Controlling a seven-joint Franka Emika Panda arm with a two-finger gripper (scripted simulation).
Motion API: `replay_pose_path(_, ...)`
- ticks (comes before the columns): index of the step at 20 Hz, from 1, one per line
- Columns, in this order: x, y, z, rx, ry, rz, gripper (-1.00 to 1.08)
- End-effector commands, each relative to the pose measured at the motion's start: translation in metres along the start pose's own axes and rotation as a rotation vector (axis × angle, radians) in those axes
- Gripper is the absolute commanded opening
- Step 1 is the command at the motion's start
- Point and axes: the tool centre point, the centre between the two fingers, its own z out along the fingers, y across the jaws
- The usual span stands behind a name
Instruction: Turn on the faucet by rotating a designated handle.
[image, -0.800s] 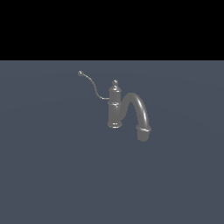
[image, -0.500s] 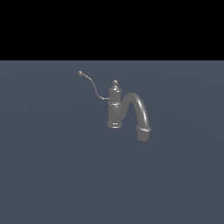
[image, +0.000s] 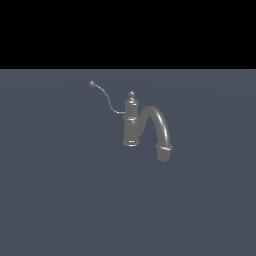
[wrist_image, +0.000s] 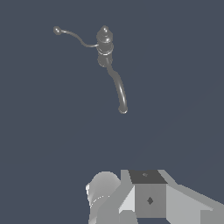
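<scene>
The faucet looks rigid, fixed metal; its handle is thin, slick wire, best pushed near the ball tip; gripper opening can't be told

faucet side-on; wrist overhead

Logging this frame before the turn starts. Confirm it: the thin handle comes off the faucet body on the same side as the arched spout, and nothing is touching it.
Not quite. In the exterior view the handle leaves the faucet body on the opposite side from the spout: it sweeps toward that view's left, while the spout arches to its right. The rest holds: nothing is touching the handle.
</scene>
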Motion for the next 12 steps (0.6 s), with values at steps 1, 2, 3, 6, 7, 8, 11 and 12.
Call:
replay_pose_path(1, 0.002, -0.001, 0.000, 0.002, 0.000, 0.007, -1.00)
replay_pose_path(2, 0.004, -0.001, 0.001, 0.004, 0.000, 0.013, -1.00)
replay_pose_path(3, 0.006, -0.002, 0.001, 0.006, 0.000, 0.019, -1.00)
replay_pose_path(6, 0.014, -0.004, 0.002, 0.013, 0.000, 0.044, -1.00)
replay_pose_path(7, 0.017, -0.005, 0.003, 0.016, 0.000, 0.055, -1.00)
replay_pose_path(8, 0.021, -0.006, 0.004, 0.020, -0.001, 0.066, -1.00)
replay_pose_path(11, 0.034, -0.009, 0.006, 0.031, -0.002, 0.108, -1.00)
replay_pose_path(12, 0.038, -0.011, 0.007, 0.035, -0.003, 0.124, -1.00)
